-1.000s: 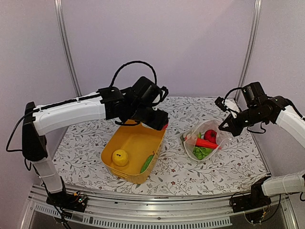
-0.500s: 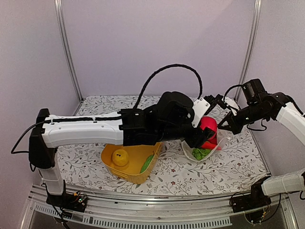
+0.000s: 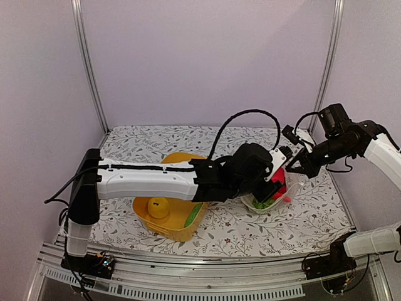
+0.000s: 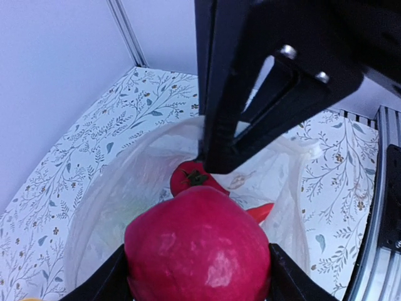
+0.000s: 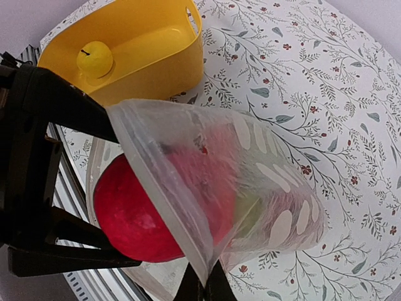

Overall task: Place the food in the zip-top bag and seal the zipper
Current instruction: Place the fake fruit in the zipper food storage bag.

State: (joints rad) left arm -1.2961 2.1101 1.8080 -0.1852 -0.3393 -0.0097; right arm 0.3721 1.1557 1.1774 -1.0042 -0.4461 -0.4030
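Red fruit (image 4: 197, 241) gripped by left pincer (image 4: 197, 281) at zip-top bag (image 5: 263, 188) mouth; right pincer (image 5: 202, 288) pinching the rim.

Your floral-print table (image 3: 301, 219) carries the yellow basket (image 3: 169, 229), left of your left gripper (image 3: 273, 185), and the zip-top bag (image 5: 263, 194), resting just beneath it.

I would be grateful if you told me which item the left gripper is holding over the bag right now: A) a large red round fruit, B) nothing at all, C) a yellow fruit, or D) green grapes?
A: in the left wrist view the left gripper has a finger on either side of a large red fruit above the open zip-top bag, while the yellow fruit lies in the basket.
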